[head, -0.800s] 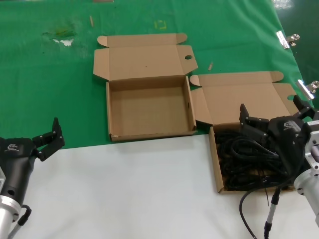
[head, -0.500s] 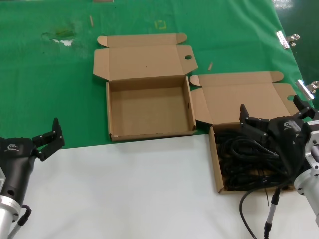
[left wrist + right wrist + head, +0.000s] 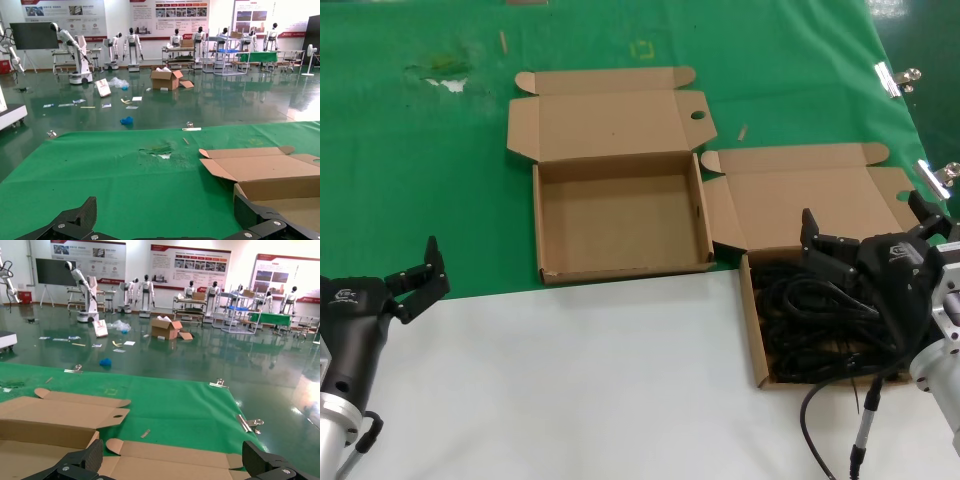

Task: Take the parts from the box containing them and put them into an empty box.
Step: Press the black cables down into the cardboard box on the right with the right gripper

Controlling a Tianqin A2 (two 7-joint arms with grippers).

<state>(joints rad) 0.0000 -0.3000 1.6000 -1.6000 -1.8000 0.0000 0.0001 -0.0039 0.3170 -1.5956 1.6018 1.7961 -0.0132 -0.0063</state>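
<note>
Counter (image 3: pixel 600 380): green cloth at the far side, white at the near edge. Empty box (image 3: pixel 620 215) at centre; box of parts (image 3: pixel 815 320) toward the right edge. Right tool (image 3: pixel 865 232), fingers spread and empty, over the cables (image 3: pixel 810 315). Left tool (image 3: pixel 415 280), open and empty, near-left corner.

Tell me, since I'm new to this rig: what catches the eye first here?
Two open cardboard boxes on the counter: the empty box in the middle, and to its right the box containing them, full of tangled black parts. The right gripper hovers open over that box; the left gripper waits open at the near left.
</note>
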